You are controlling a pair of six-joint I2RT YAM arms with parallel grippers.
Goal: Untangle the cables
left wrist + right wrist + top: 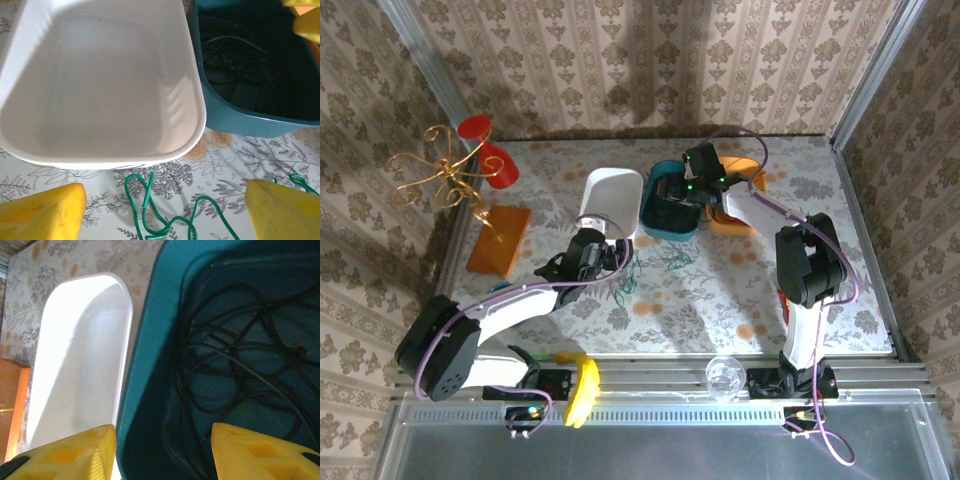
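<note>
The left pincer (pixel 165 202) hangs open over the green cable (pixel 146 200) on the counter (pixel 240 150), the right pincer (pixel 162 445) open above the black cable (pixel 235 359) in the bin (pixel 150 365), so sorting seems midway: next, pinch the green.

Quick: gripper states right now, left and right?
Left gripper: open, empty, over the green cable.
Right gripper: open, empty, above the teal bin.

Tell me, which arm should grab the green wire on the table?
The left. Its open left gripper hangs right over the green wire, while the right gripper is farther off, over the teal bin holding the black wire.
</note>
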